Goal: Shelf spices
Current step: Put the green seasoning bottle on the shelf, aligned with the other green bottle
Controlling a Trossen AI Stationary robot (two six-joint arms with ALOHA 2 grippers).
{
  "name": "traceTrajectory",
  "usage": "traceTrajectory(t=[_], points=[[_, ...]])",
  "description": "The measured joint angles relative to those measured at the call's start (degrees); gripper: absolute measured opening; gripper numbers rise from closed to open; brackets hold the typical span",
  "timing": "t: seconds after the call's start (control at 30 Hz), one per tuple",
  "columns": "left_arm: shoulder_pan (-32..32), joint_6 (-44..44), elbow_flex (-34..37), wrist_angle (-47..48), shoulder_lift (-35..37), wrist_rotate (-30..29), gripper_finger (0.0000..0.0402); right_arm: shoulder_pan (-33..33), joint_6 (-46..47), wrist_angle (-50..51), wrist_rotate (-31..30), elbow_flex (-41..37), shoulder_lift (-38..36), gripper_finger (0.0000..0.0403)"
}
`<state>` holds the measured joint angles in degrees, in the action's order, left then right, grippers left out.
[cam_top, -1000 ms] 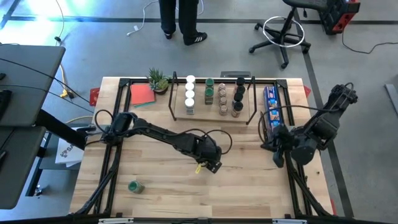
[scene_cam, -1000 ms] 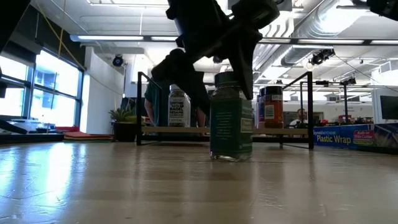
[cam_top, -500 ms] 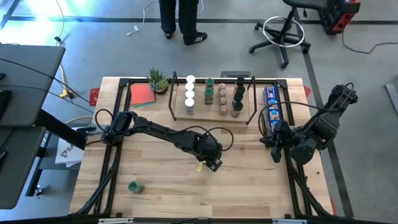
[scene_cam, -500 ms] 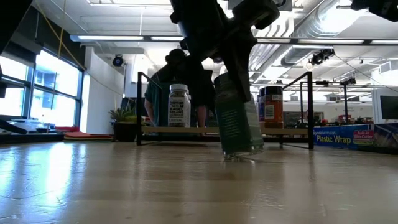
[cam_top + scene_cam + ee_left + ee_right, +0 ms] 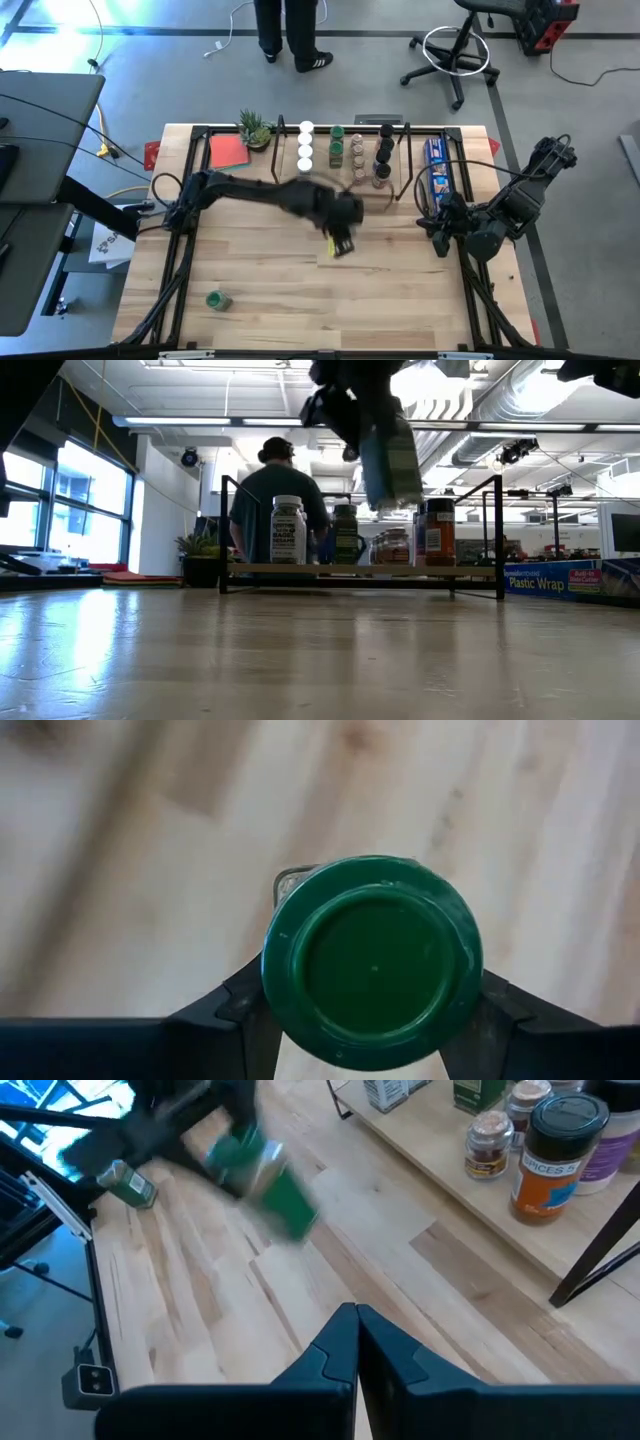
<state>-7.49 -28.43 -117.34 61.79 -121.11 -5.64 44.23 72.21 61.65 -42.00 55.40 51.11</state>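
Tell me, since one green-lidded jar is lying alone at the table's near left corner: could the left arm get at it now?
Probably not yet. The left claw is already shut on a green-lidded jar, held up off the table. The table around the lying jar looks open, so the way seems free once that load is shelved.

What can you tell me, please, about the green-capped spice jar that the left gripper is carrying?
The green-capped jar is small and squarish, with a round, smooth dark green lid that looks like plastic, and a green label on a clear-looking body. The left gripper is shut on it, one dark finger on each side just below the lid. It hangs tilted in the air, clear of the wooden table, in front of the shelf. Nothing but the fingers touches it. Its contents cannot be made out.
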Motion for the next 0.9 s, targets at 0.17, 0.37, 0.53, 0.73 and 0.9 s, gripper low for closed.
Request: traceTrajectory(t=[0.17,0.37,0.53,0.73,0.9], points=[[6.5,20.07,-5.28,5.92,0.12,-2.23,0.019,0.0,2.41,0.0,0.02,0.0,-0.02,0.0],[14.51,39.41,-5.35,6.64,-0.84,-0.67,0.019,0.0,3.04,-0.02,0.07,0.0,0.04,0.0],[19.33,46.25,-5.33,6.56,-2.93,-0.02,0.0193,0.0,6.64,-0.02,0.15,-0.01,0.04,0.0],[21.63,50.01,-5.31,6.59,-4.71,2.53,0.0205,0.0,7.51,-0.02,0.17,-0.02,0.04,0.0],[22.12,50.63,-5.31,7.13,-5.42,1.46,0.0208,0.0,7.52,-0.09,0.17,-0.02,0.04,0.0]])
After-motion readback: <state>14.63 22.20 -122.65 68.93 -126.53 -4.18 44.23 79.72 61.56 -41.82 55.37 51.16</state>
